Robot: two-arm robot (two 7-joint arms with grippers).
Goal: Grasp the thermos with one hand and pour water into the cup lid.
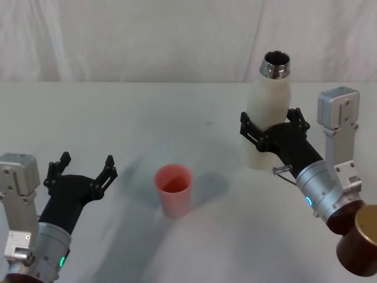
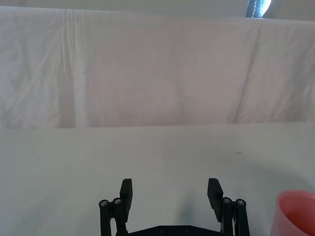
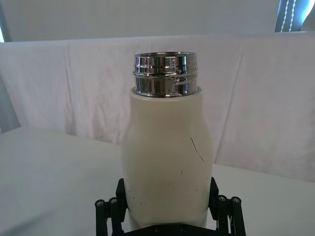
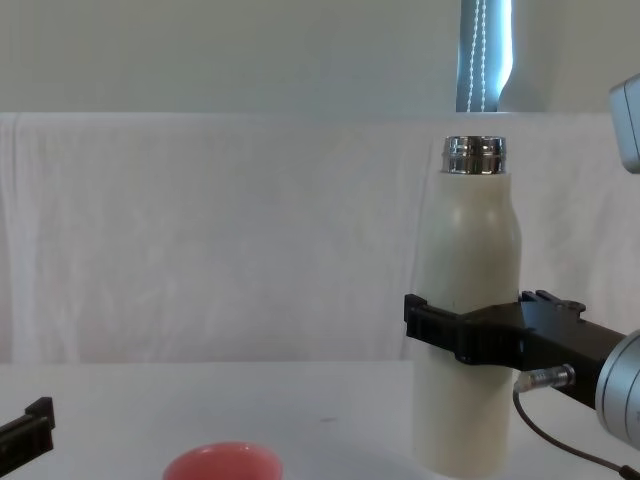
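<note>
The cream-white thermos point(image 1: 268, 106) stands upright and uncapped at the right, its silver neck open at the top. My right gripper point(image 1: 271, 127) is shut on the thermos around its middle, one black finger on each side point(image 3: 167, 196) point(image 4: 465, 335). I cannot tell whether the base touches the table. The pink-red cup lid point(image 1: 174, 188) sits upright on the table, to the thermos's left and nearer me, and its rim shows in the chest view point(image 4: 222, 463). My left gripper point(image 1: 86, 159) hovers open at the lower left, beside the cup lid point(image 2: 295, 216), holding nothing.
A white table point(image 1: 118, 118) runs back to a creased white cloth backdrop point(image 4: 200, 230). Open surface lies between the cup lid and the thermos and behind both. A brown cylindrical part of the right arm point(image 1: 359, 239) sits at the lower right corner.
</note>
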